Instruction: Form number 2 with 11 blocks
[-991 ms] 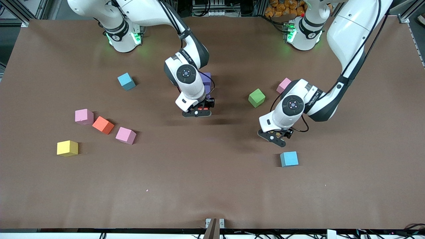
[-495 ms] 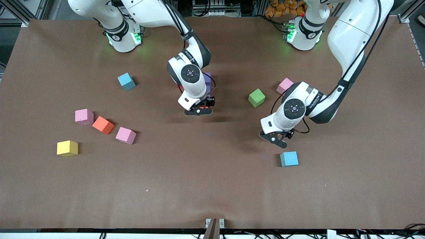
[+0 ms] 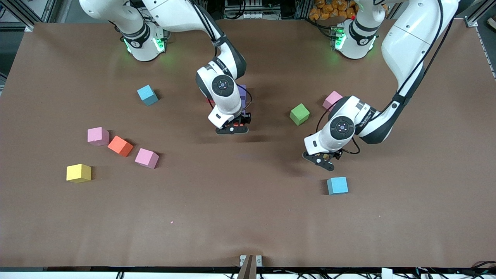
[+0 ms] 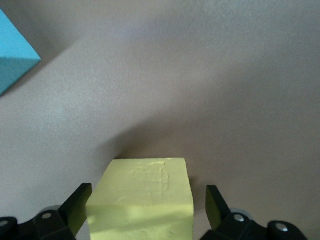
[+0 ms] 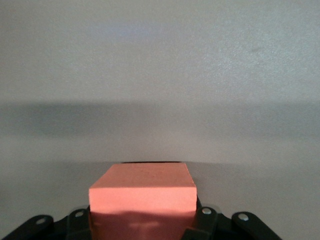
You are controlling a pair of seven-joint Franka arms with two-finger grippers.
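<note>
Your right gripper (image 3: 231, 128) clenches a red block (image 5: 142, 197) between its jaws at mid-table; your left gripper (image 3: 323, 159) is open around a yellow block (image 4: 142, 197), a light blue block (image 3: 337, 185) lying near its jaws.

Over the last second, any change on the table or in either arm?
Small moves only. The right gripper, shut on an orange-red block, shifted slightly toward the left arm's end of the table. The left gripper edged up-table, a yellow-green block between its fingers. Loose blocks, including the light blue block and green block, stayed put.
</note>
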